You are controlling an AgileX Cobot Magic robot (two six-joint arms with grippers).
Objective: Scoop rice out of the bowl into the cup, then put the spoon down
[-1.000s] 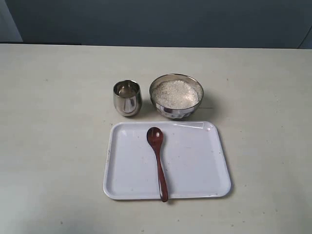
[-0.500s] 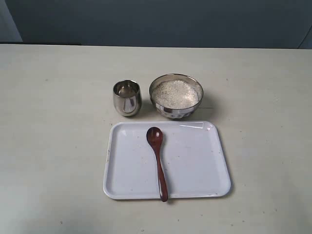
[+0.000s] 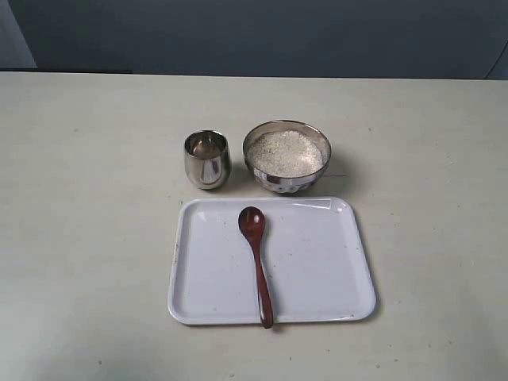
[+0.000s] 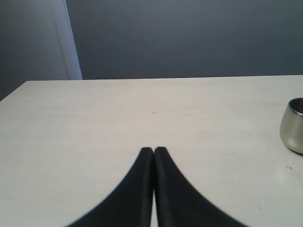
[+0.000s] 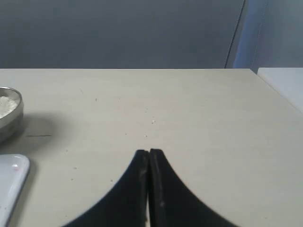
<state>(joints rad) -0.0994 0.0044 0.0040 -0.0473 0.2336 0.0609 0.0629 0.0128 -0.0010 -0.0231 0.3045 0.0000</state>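
Steel cup (image 4: 293, 126): left wrist view; bowl (image 5: 9, 118): right; spoon (image 3: 259, 268): exterior only.

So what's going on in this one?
Nothing is being handled yet. The spoon lies on the white tray, with the bowl of rice and the cup standing just beyond it. The left gripper and right gripper are both shut and empty, over the table off to either side.

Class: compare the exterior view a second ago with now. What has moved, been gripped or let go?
Nothing visibly changed. The spoon lies on the tray as before; the cup and the bowl of rice stand side by side beyond it, untouched.
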